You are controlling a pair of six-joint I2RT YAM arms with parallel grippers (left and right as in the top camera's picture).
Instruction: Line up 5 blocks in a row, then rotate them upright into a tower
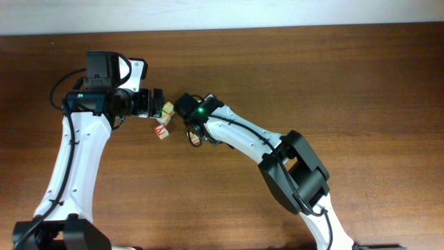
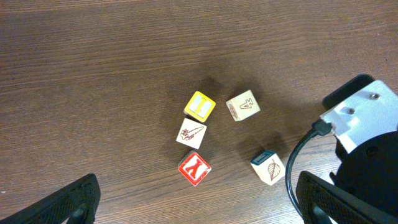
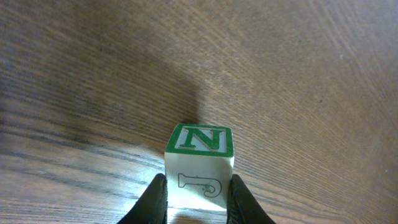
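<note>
Overhead, several cubes show, among them a yellow-faced cube [image 1: 167,108] just beyond the left fingers [image 1: 157,96], a red Y cube [image 1: 161,130] near them, and a half-hidden block [image 1: 196,137] under the right arm [image 1: 236,135]. The left wrist view counts five on the worktop [image 2: 93,74] ahead of its wide-open fingers: the yellow and Y cubes plus the 4 block [image 2: 242,105], sketch block [image 2: 191,133] and leaf block [image 2: 268,166]. Only the right wrist view shows the green N block [image 3: 199,152], clamped between the right fingers [image 3: 154,199].

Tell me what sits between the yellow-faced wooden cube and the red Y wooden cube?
A pale wooden cube with a reddish line drawing on top lies between them; the left wrist view shows it.
</note>
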